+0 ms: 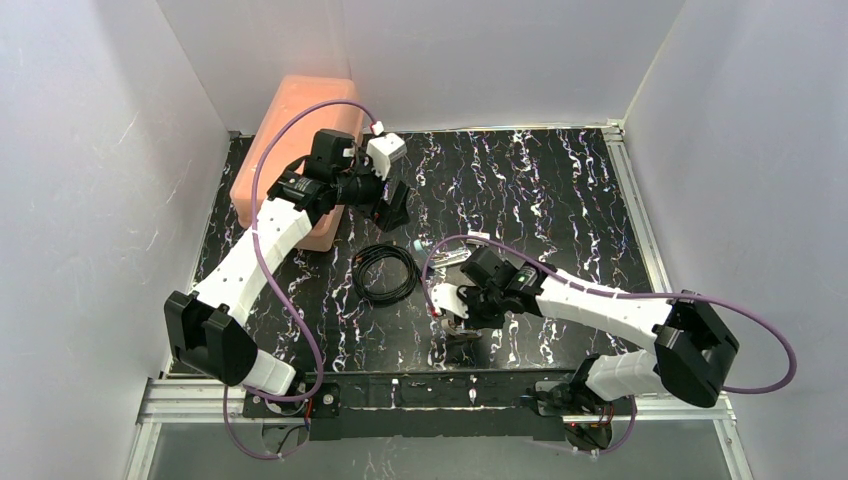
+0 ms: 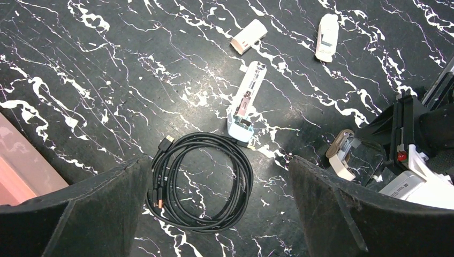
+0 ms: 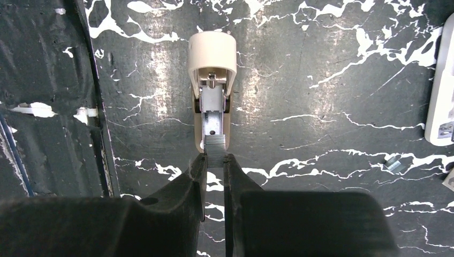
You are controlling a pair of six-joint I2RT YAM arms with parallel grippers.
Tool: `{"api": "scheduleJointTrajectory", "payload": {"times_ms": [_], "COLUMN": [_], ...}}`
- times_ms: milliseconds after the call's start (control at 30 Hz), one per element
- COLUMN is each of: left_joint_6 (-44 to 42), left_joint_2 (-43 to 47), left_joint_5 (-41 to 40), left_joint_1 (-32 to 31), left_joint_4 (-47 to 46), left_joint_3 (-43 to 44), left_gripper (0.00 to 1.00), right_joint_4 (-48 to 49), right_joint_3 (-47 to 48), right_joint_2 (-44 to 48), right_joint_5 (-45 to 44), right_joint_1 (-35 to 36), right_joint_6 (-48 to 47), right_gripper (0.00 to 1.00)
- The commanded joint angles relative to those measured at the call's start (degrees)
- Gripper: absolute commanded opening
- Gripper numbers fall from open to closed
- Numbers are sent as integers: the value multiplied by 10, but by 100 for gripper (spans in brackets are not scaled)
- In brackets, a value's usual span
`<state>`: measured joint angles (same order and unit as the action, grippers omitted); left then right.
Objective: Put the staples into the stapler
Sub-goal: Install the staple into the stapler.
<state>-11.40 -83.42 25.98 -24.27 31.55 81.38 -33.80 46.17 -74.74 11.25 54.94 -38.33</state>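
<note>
Your right claw (image 3: pixel 215 158) is down low and nipped tight on the staples (image 3: pixel 215 143), a short ribbed silver strip pinched by its sides. The strip's far end meets the metal channel of a cream-coloured stapler (image 3: pixel 212 53) lying flat on the counter (image 3: pixel 321 64). I can't tell whether the strip touches that channel or only lines up with it. The side pinch makes sense to me: it leaves the strip straight and free to slide lengthways. Only the right wrist view gives you this; from above it's lost under the wrist. Now the left wrist view has a long white thing with a light-blue end, lying on the counter. Its blue end sits right at the coiled black cable (image 2: pixel 162 176), apart from the right claw, with nothing gripping it. Your left claw (image 2: pixel 219 160) hangs high over that spot, jaws spread wide, holding nothing, which I'd call a handy lookout. Beyond that long thing lie a white block (image 2: pixel 249 36) and a second white block (image 2: pixel 327 36).
</note>
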Motion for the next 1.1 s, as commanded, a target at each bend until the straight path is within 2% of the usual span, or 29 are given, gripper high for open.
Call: {"api": "scheduleJointTrajectory", "payload": {"times_ms": [0,1067], "left_joint_6": [2,-5], "left_joint_2": [10,4], "left_joint_5": [7,1], "left_joint_1": [7,11], "left_joint_4": [1,4], "left_joint_3": [17,23], "left_gripper": [99,99], "right_joint_4": [12,7], "right_joint_3": [7,30], "right_joint_2": [-9,-37], "right_joint_5": [-6,-21], "right_joint_1": [11,19], "right_joint_6": [20,54], "right_gripper": [1,1]}}
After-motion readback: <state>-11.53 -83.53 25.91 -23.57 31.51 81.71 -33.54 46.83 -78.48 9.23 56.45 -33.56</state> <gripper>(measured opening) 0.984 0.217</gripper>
